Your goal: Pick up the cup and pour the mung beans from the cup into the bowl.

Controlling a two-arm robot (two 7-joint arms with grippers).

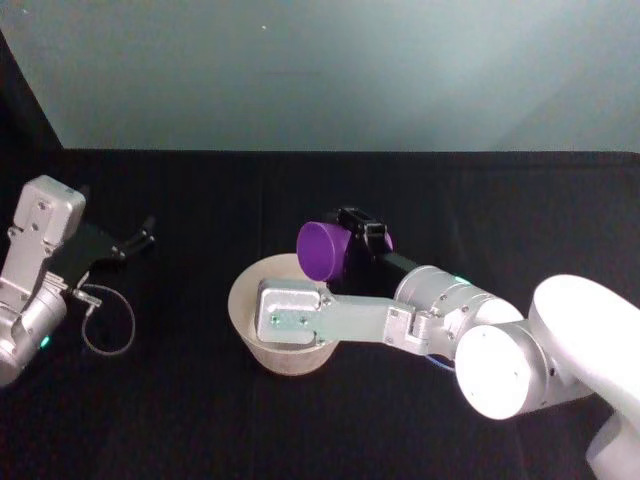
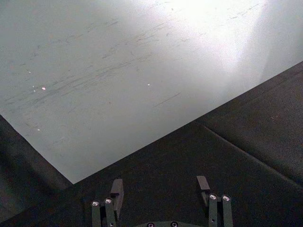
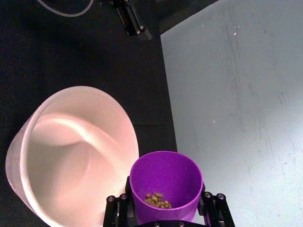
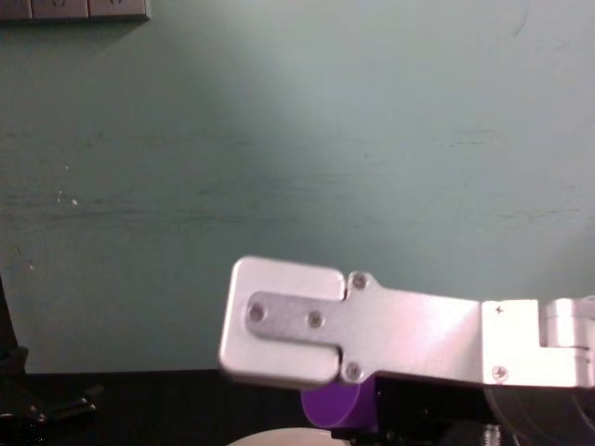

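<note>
Over black table [image 1: 200,420], right hand [image 3: 165,211] tight around cup [image 3: 166,177].

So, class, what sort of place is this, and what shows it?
Probably a robotics lab test bench: a table draped in black cloth, a bare pale wall behind, and the right end effector holding a purple cup of beans by a bowl, the left end effector parked open at the left.
</note>
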